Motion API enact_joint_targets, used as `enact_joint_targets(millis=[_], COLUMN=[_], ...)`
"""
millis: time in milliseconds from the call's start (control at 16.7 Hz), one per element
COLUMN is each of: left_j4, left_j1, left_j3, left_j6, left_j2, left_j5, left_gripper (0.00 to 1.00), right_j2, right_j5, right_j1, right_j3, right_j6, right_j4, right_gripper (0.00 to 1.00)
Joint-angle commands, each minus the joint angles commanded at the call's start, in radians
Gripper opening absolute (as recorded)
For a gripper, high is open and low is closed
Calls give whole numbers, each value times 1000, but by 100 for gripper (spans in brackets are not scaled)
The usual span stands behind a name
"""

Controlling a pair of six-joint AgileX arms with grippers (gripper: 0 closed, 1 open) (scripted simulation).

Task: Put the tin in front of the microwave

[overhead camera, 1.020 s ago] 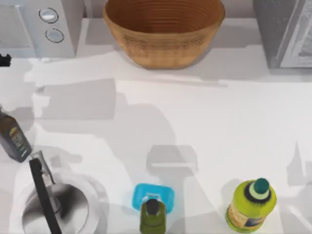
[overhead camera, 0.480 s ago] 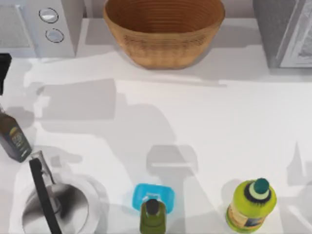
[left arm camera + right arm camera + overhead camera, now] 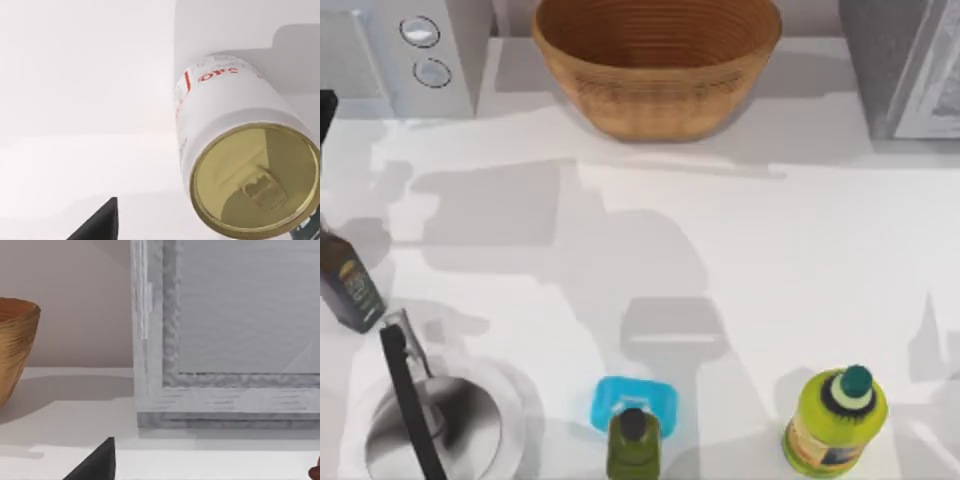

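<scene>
The bench [image 3: 800,250] is a plain white surface with soft shadows across it, backed by a pale wall.

Count from the top view: one microwave [image 3: 405,55] with two round dials at the far left corner, one darker grey appliance [image 3: 905,65] at the far right corner, one woven basket [image 3: 657,62] between them, one yellow-green bottle [image 3: 835,422], one olive bottle [image 3: 634,445] standing just in front of a blue pad [image 3: 633,400], one dark bottle [image 3: 347,280] at the left edge, and one round metal pan [image 3: 435,425] with a black handle.

My left gripper [image 3: 325,112] shows at the left edge, just in front of the microwave. In the left wrist view the tin [image 3: 240,160] sits right by one dark fingertip [image 3: 97,225]; I cannot tell whether the fingers hold it.

My right gripper faces the grey appliance, one fingertip [image 3: 95,465] visible; its opening I cannot tell.

The middle of the bench lies open.
</scene>
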State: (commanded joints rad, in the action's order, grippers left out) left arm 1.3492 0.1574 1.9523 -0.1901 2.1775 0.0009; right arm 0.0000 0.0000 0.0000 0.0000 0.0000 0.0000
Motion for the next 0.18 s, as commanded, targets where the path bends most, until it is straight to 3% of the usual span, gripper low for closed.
enact_joint_targets(millis=[180], left_j4=[60], left_j1=[0], left_j3=[61], left_j6=[2], left_j2=[-4], left_j5=[1], left_gripper=[100], right_j2=[0], right_j5=[0], right_j1=[0], right_j3=[0], right_j6=[0], right_j4=[0], right_gripper=[100])
